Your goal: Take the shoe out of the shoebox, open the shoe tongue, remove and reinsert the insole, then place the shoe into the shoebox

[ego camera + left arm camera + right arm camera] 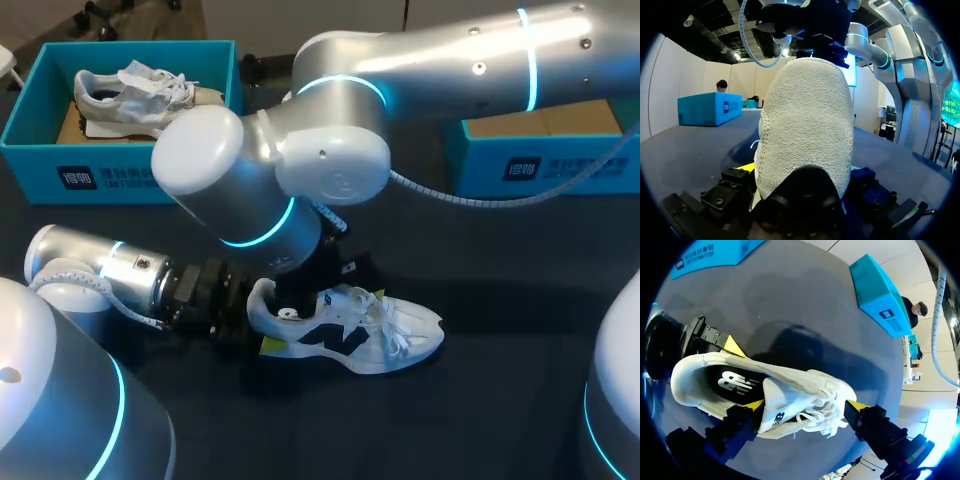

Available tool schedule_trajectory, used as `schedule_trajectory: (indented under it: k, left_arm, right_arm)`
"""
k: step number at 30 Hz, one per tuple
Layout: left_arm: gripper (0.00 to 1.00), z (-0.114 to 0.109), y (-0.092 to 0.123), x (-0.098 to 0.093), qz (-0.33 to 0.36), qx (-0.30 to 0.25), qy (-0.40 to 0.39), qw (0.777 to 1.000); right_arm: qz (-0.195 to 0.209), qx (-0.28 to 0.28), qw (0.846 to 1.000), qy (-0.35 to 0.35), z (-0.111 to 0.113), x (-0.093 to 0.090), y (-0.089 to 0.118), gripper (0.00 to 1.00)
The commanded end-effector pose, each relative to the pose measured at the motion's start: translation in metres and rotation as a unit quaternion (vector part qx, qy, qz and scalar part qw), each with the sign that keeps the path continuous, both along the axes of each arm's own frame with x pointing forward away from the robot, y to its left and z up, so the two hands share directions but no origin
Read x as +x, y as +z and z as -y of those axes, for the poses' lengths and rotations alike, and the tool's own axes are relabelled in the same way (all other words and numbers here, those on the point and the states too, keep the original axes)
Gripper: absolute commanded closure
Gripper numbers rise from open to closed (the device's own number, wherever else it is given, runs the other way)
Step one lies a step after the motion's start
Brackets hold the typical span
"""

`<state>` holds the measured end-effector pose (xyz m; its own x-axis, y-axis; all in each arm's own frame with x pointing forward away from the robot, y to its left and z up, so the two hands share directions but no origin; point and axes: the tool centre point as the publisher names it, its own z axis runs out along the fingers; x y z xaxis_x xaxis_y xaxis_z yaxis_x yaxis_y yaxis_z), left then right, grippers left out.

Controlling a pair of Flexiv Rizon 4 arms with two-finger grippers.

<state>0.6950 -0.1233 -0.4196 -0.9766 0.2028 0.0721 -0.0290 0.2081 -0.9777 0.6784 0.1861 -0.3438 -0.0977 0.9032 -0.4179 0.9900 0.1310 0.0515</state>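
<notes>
1. Pinning the heel, the left pincer (258, 330) looks closed on the shoe (350, 335): in its wrist view the heel fills the gap and both fingers press its sides.
2. Shoe's out of the box, lying sole down on the table (480, 400) near the front, heel toward my left arm, toe pointing to my right.
3. Right pincer (806, 406) hangs over the midfoot, spread wide and gripping nothing. Its 2 tips line up along the shoe's length, 1 at the mouth by the raised tongue (776, 407), 1 just beside the forefoot.
4. Dark insole (732, 382) sits inside, between the heel and that near tip.
5. My read: the left arm is nearer the insole, which lies heelward of the right pincer, so the right arm's reach goes back along the long axis.
6. Shoebox (40, 110) waits well apart at the back left, with another shoe (130, 95) in it.
</notes>
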Motion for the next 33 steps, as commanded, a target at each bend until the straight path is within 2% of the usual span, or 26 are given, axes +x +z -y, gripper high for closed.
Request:
schedule_trajectory:
  k: [1, 14, 21, 33]
  left_arm:
    - [1.0, -0.001, 0.0, -0.002, 0.001, 0.0, 0.002, 1.0]
    - [1.0, -0.001, 0.0, -0.002, 0.001, 0.0, 0.002, 1.0]
    - [1.0, -0.001, 0.0, -0.002, 0.001, 0.0, 0.002, 1.0]
    - [1.0, -0.001, 0.0, -0.002, 0.001, 0.0, 0.002, 1.0]
  right_arm:
    - [0.074, 0.029, 0.985, -0.152, 0.011, -0.006, 0.008, 0.0]
    - [0.07, 0.09, 0.976, -0.186, 0.025, -0.005, 0.016, 0.0]
    - [0.069, 0.139, 0.971, -0.181, 0.028, -0.004, 0.018, 0.0]
    - [0.049, 0.171, 0.969, -0.169, 0.028, 0.002, 0.018, 0.0]
